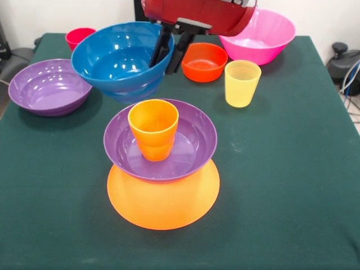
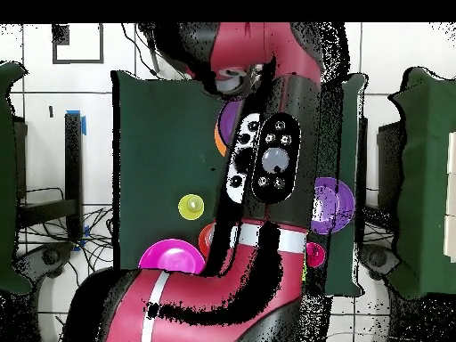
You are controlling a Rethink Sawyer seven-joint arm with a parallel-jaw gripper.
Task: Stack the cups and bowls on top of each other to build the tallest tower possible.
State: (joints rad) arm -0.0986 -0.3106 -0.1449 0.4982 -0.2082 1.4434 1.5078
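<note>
The tower stands mid-table in the front view: an upturned yellow-orange bowl [image 1: 163, 199], a purple bowl [image 1: 191, 140] on it, and an orange cup [image 1: 153, 128] upright inside that. My gripper [image 1: 170, 52] is shut on the rim of the blue bowl [image 1: 115, 59], one finger inside and one outside. It holds the bowl tilted in the air, behind and to the left of the tower. In the overhead view my arm [image 2: 267, 160] hides the gripper and the blue bowl. Only an edge of the tower's purple bowl [image 2: 227, 120] shows there.
On the green table [image 1: 281, 169] are a second purple bowl [image 1: 48, 85] at the left, a red-pink cup [image 1: 79, 36] behind it, an orange-red bowl [image 1: 203, 61], a yellow cup [image 1: 242, 82] and a big pink bowl [image 1: 261, 36] at the back right. Only a sliver of a green bowl shows, in the overhead view.
</note>
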